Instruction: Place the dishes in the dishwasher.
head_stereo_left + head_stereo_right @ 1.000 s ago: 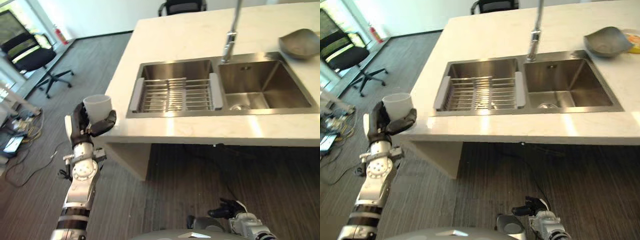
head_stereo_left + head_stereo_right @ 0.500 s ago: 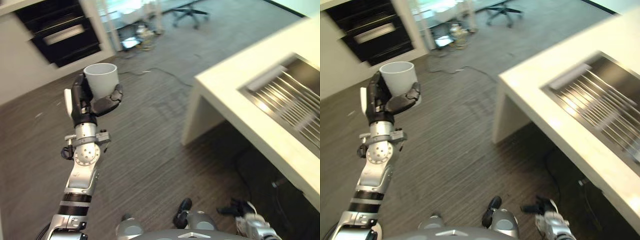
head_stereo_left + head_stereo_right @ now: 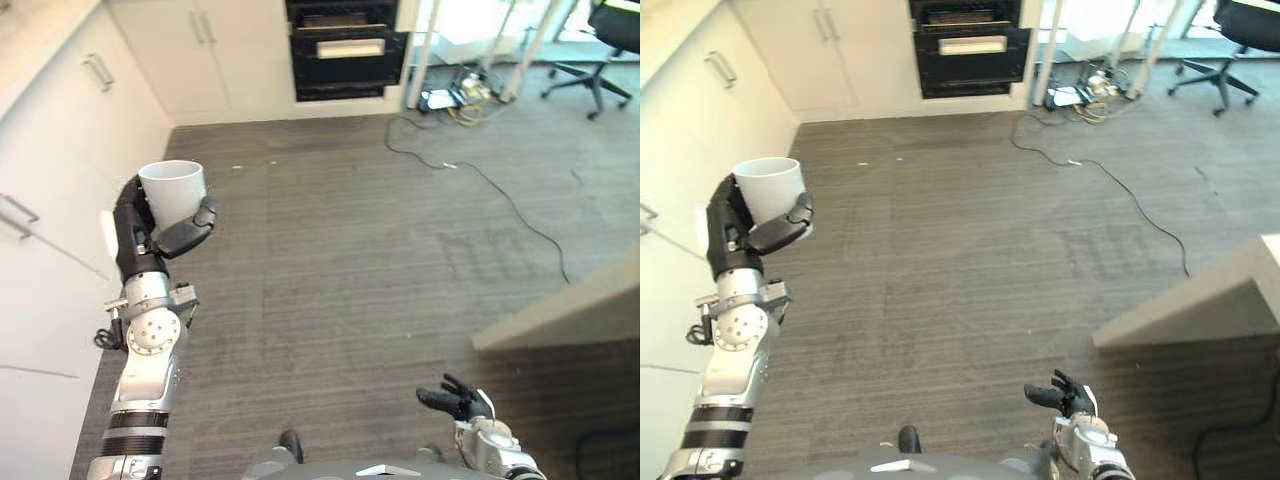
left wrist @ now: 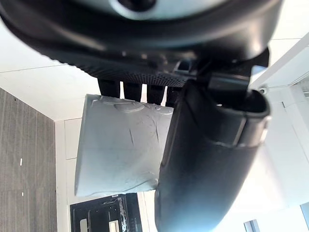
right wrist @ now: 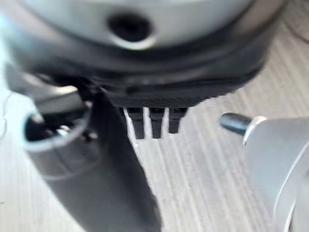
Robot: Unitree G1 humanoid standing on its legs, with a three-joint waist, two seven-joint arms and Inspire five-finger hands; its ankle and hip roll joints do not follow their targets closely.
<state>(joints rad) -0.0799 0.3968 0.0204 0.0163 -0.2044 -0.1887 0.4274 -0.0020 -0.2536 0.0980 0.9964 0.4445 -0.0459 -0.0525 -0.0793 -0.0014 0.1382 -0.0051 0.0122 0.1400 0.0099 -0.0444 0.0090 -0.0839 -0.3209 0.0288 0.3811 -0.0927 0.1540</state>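
One white cup, upright, mouth up, clasped in the raised left hand. Right hand hangs low, fingers loosely spread, holding nothing. Dark built-in appliance stands well ahead across the floor, likely the dishwasher; left arm nearer.

White cup upright in left robot hand.

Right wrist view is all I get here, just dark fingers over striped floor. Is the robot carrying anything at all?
Observer: Yes. The left hand is curled round a white cup, held upright.
Operator: And this right hand?
Observer: The right hand hangs low, fingers relaxed, holding nothing.
Operator: What's ahead of it?
Observer: A black built-in appliance sits in the white cabinets across the floor.
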